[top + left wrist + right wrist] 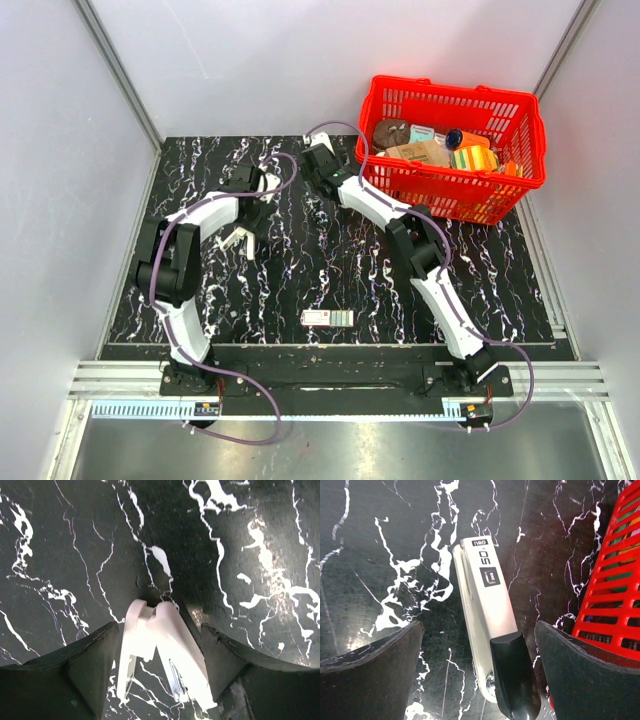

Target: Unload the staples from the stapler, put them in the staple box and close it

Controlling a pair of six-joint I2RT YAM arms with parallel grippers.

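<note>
Closeness of left fingers (95, 665) to stapler (165, 640) shows only from wrist

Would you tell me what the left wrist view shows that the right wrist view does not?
Only the left wrist: the white stapler, opened in a V, between the fingers of the left gripper. Only the right wrist: a pale bar with a black end inside the open right gripper, and the red basket at the edge. Both: the black marbled table.
</note>
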